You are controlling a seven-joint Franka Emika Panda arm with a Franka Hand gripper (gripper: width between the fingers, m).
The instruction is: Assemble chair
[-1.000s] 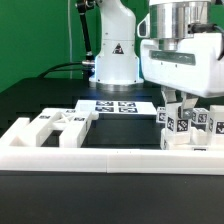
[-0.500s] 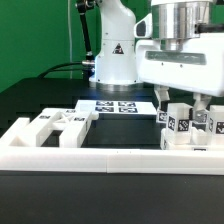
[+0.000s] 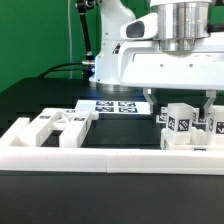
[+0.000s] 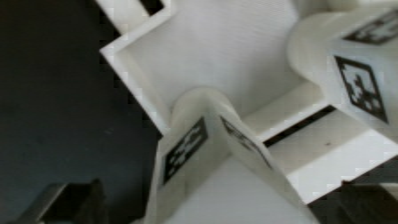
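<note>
While one tool (image 3: 182,98) gapes | wrist view: two tagged chair pieces (image 4: 222,150)

Words and numbers: we find none legible in either view.
Sign: we see a black triangle on the glossy white rounded robot base (image 3: 116,62); its symbol is too small to read.
Tags on board: black-and-white square patterns on the thin flat white marker board (image 3: 117,106).
Tags on chair: similar patterns on the chunky matte white plastic chair pieces (image 3: 181,124).

marker board (image 3: 114,105) behind chair pieces (image 3: 181,126), on table (image 3: 40,92)
</note>
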